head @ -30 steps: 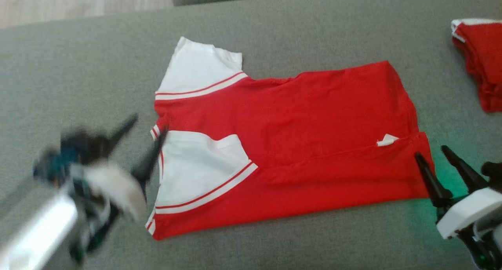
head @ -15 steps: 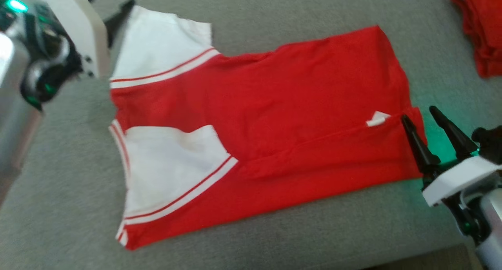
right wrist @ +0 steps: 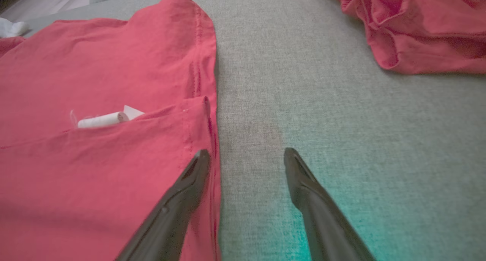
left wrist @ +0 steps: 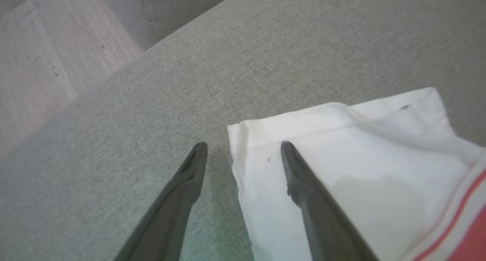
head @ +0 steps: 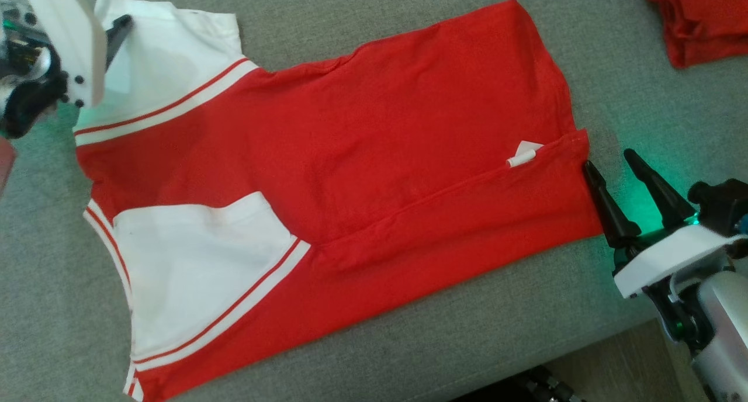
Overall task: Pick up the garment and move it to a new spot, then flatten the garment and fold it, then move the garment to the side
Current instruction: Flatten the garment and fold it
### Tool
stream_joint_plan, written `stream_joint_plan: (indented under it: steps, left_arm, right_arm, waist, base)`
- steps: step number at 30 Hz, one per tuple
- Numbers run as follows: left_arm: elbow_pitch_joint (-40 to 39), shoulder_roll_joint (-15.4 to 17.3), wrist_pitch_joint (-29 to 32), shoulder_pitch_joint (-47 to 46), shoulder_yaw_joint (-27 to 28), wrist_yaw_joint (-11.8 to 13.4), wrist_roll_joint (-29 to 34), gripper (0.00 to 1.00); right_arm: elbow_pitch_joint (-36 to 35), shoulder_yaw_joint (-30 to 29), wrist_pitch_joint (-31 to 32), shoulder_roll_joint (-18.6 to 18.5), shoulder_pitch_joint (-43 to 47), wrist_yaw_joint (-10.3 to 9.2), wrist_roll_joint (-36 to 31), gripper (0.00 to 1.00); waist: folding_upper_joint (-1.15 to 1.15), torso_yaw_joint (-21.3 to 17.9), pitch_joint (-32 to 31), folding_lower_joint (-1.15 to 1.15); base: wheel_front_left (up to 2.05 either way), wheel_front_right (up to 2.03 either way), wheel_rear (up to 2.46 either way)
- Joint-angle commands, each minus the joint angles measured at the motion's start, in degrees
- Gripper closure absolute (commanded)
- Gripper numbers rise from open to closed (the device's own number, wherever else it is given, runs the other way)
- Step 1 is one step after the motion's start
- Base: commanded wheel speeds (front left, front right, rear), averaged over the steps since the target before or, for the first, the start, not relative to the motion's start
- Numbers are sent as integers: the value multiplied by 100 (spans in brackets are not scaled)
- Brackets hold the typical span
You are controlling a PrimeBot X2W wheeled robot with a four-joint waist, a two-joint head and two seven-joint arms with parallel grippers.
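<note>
The garment (head: 374,156), a red shirt with white sleeves trimmed in red stripes, lay spread nearly flat on a grey cushion (head: 409,343), its collar end towards the robot's left and its hem towards the right. The long side nearest the robot was folded up over the body in a strip, and a small white tag (head: 522,155) poked out from under that fold close to the hem. The near sleeve (head: 198,273) was tucked in on top of the red body; the far sleeve (head: 169,57) stuck out past the garment's far edge. At that far sleeve's outer corner hung the left gripper (left wrist: 243,149), its fingers spread wide, one above the white cloth and the other above bare cushion just beside it; whether either touched could not be told. At the garment's hem, by the folded strip, stood the right gripper (head: 608,159), likewise spread wide and holding nothing, one finger over the red hem edge and one over the cushion beside it, where a green glow (head: 637,206) fell. Well apart from the hem lay a rumpled red heap (head: 695,22). Wooden floor (left wrist: 38,63) showed past the cushion beyond the far sleeve.
</note>
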Motion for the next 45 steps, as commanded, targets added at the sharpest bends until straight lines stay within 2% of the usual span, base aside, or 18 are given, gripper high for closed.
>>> stream_joint_plan:
  steps: [1,10,11,12,14,18,24,31,38,45]
  left_arm:
    - [-42,342,-16,-341,177,-5,100,0]
    - [142,343,-200,-459,3,-30,48,0]
    - [132,334,-207,-469,-25,-33,15,20]
    - [110,326,-217,-481,-60,-34,-19,53]
    - [42,308,-269,-499,-128,-36,-110,100]
    - [-57,324,-277,-511,-252,-38,-368,100]
    - [-150,518,-560,-589,-495,-39,-390,100]
    - [-354,625,-869,-663,-850,-39,-484,100]
    - [-571,733,-971,-796,-1172,-39,-634,100]
    - [-748,841,-1043,-925,-1435,-39,-752,100]
  right_arm:
    - [-65,92,-96,-123,-15,-5,49,0]
    - [86,176,-198,-120,-190,-5,58,0]
    - [101,181,-208,-122,-208,-5,61,0]
    - [116,187,-217,-127,-224,-5,65,0]
    - [139,205,-232,-134,-252,-5,74,0]
    - [172,231,-251,-129,-310,-5,93,0]
    - [49,147,-291,-196,-545,-5,282,0]
    - [100,68,672,-405,-1429,-5,381,0]
    - [903,811,1499,-320,-2686,-5,207,0]
    - [1846,1802,1641,-257,-3592,-5,4,0]
  waist:
    - [0,-41,68,0]
    - [0,-24,195,0]
    - [0,-19,206,0]
    - [0,-12,217,0]
    - [0,-3,239,0]
    - [0,5,292,0]
    - [0,17,246,0]
    - [0,147,34,0]
    - [0,355,-4,0]
    - [0,513,26,0]
  base:
    - [0,0,0]
    - [0,0,0]
    - [0,0,0]
    - [0,0,0]
    - [0,0,0]
    - [0,0,0]
    - [0,0,0]
    - [0,0,0]
    - [0,0,0]
    - [0,0,0]
